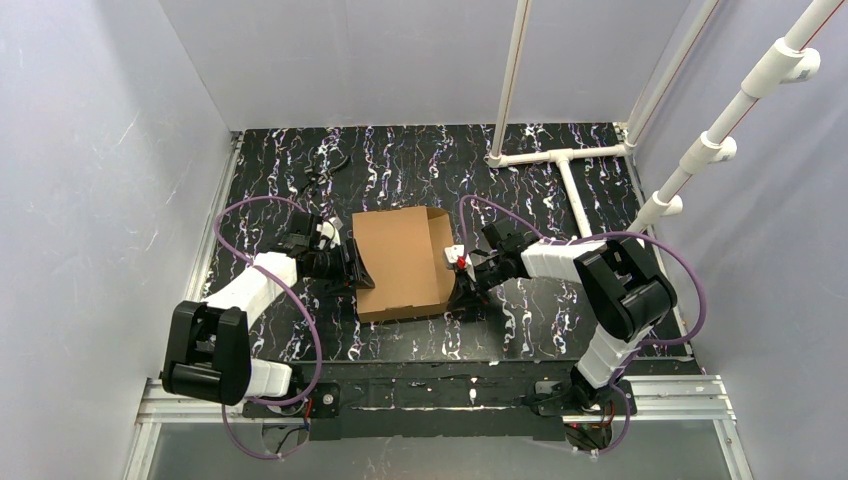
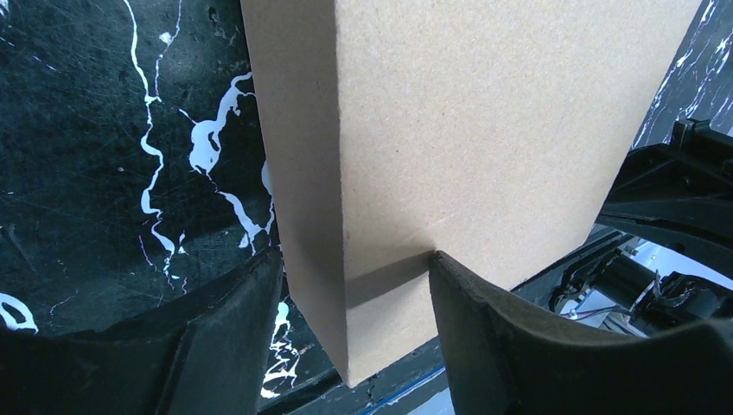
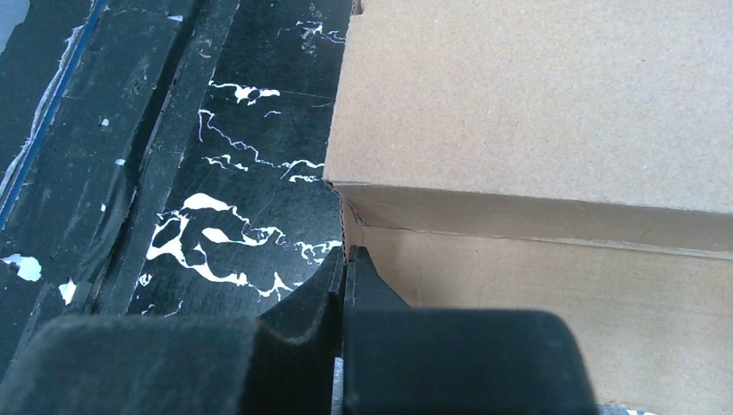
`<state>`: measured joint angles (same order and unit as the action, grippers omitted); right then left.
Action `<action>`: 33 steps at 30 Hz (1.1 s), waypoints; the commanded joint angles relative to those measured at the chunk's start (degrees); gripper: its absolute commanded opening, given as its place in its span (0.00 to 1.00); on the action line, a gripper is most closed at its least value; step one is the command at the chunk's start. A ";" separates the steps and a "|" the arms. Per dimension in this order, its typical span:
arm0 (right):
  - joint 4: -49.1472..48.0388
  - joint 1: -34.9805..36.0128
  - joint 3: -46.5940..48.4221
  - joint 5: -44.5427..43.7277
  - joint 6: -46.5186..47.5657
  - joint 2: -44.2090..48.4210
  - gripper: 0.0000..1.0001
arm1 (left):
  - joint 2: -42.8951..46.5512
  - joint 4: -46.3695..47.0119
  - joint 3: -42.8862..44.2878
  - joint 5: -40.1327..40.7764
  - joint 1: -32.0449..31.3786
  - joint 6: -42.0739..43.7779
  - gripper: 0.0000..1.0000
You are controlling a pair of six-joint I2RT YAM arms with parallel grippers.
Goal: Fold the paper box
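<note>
The paper box (image 1: pixel 405 262) is brown cardboard, lying in the middle of the black marbled table with its lid down. My left gripper (image 1: pixel 350 268) is at its left side. In the left wrist view a box corner (image 2: pixel 484 130) stands between the fingers of my left gripper (image 2: pixel 354 259), and both tips touch cardboard. My right gripper (image 1: pixel 462 262) is at the box's right side. In the right wrist view my right gripper (image 3: pixel 346 255) is shut on the thin edge of a side wall, below the overhanging lid of the paper box (image 3: pixel 536 95).
A white pipe frame (image 1: pixel 560 160) stands on the table at the back right, with slanted pipes (image 1: pixel 720 140) along the right wall. Plain walls enclose three sides. A metal rail (image 1: pixel 440 400) runs along the near edge. A dark cable (image 1: pixel 330 160) lies at the back.
</note>
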<state>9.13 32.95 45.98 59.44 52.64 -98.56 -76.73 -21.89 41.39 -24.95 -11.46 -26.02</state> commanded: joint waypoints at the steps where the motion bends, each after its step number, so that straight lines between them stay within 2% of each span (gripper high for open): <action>1: 5.32 -0.19 -0.62 -0.47 -0.70 -1.47 0.01 | -1.02 -1.92 0.64 1.40 -0.05 0.66 0.60; 10: 5.73 0.28 -0.33 -2.04 0.33 0.38 0.01 | -1.45 -1.34 0.54 0.30 -0.05 0.35 0.60; 33: 4.97 8.69 2.21 -17.06 -0.40 8.17 0.01 | -2.14 -0.31 0.37 -2.18 -0.05 0.07 0.58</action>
<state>12.69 39.35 45.98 45.36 52.75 -91.55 -77.60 -21.37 41.43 -27.53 -11.42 -26.52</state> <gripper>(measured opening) 0.063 0.577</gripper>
